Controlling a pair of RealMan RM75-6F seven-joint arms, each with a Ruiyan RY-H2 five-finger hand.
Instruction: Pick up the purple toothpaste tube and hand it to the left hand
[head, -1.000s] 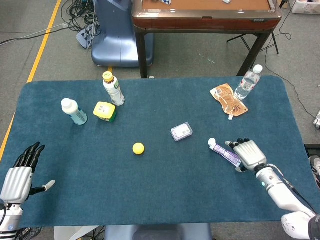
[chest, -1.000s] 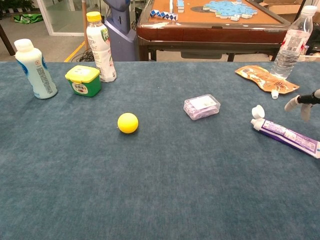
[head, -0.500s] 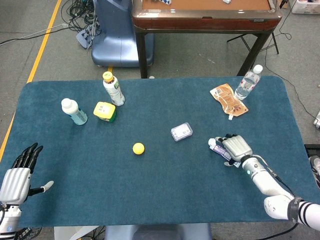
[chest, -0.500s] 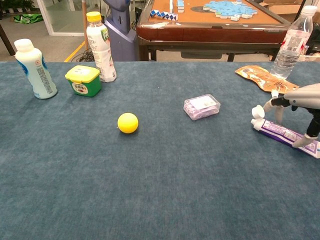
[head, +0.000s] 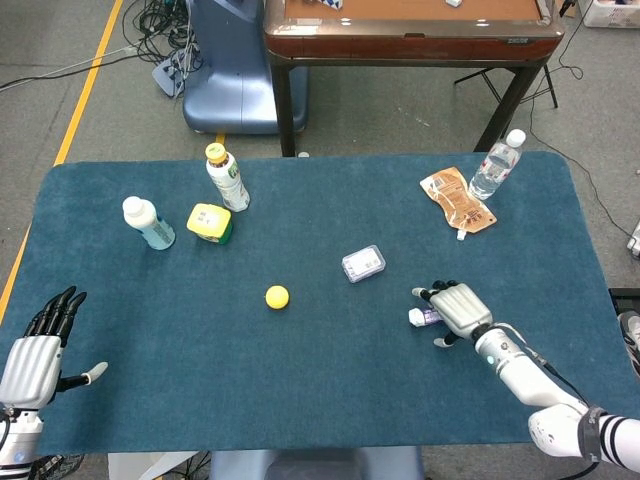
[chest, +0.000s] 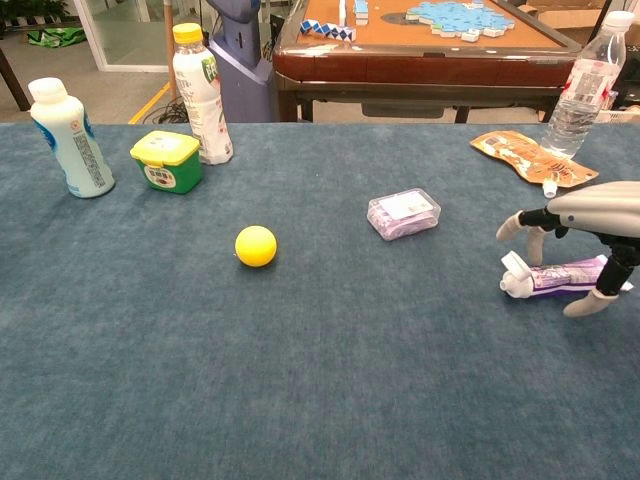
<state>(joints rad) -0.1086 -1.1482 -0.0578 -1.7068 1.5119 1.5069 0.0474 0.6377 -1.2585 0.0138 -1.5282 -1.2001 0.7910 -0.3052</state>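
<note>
The purple toothpaste tube (head: 425, 316) (chest: 556, 272) lies level at the table's right front, its white cap pointing left. My right hand (head: 458, 308) (chest: 592, 204) covers it from above without gripping it, with the thumb on its near side and the fingers (chest: 521, 224) curled over its far side. Most of the tube is hidden under the hand in the head view. The tube rests on the cloth. My left hand (head: 36, 355) hovers at the front left edge with its fingers spread and nothing in it; the chest view does not show it.
A yellow ball (head: 276, 296) and a clear plastic box (head: 363, 263) lie mid-table. At the back left stand a white bottle (head: 148, 222), a green jar (head: 209, 222) and a yellow-capped bottle (head: 227, 177). An orange pouch (head: 457, 201) and a water bottle (head: 494, 167) are at the back right.
My right hand has moved left onto the tube. The tube has turned from slanted to level and shifted left. The left hand has not moved.
</note>
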